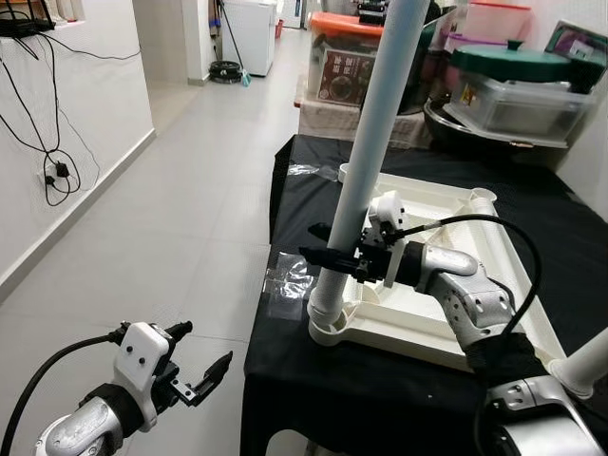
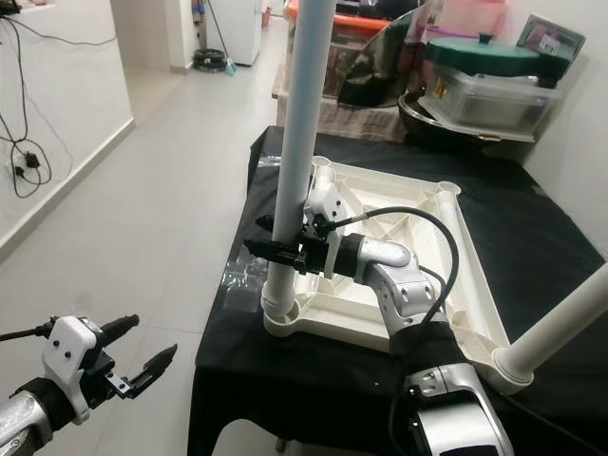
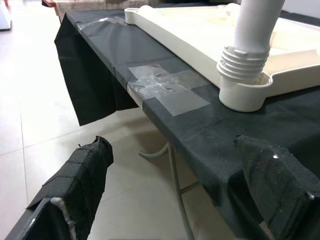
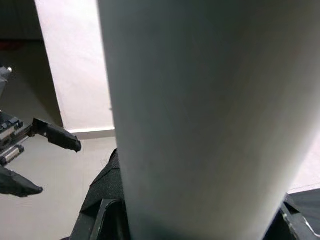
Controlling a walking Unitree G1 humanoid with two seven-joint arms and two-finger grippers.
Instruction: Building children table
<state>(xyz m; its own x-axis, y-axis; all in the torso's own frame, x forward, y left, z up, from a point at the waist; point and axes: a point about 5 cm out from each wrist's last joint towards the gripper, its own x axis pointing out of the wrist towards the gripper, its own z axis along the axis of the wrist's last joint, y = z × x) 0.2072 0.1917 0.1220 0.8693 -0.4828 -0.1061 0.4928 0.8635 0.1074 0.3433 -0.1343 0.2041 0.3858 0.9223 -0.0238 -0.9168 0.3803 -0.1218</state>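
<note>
The white tabletop (image 1: 446,285) lay upside down on a table (image 1: 313,389) draped in black cloth, its ribbed underside facing up. A white leg (image 1: 366,166) stood upright in the corner socket at about 7 o'clock of the tabletop, leaning slightly toward 1 o'clock as it rose. The right claw (image 1: 334,249) reached in from 3 o'clock and was closed around this leg low on its shaft, just above the socket, one black finger showing on each side of the tube. A second white leg (image 2: 556,328) slanted up from the corner at 5 o'clock.

The left claw (image 1: 201,366) hung over the tiled floor (image 1: 180,209) at 8 o'clock from the table, well apart from it, its two fingers spread apart and holding nothing. A patch of clear tape (image 3: 167,92) lay on the cloth at the table edge, just beside the socket. Plastic storage boxes (image 1: 518,90) were stacked beyond the table at 12 o'clock.
</note>
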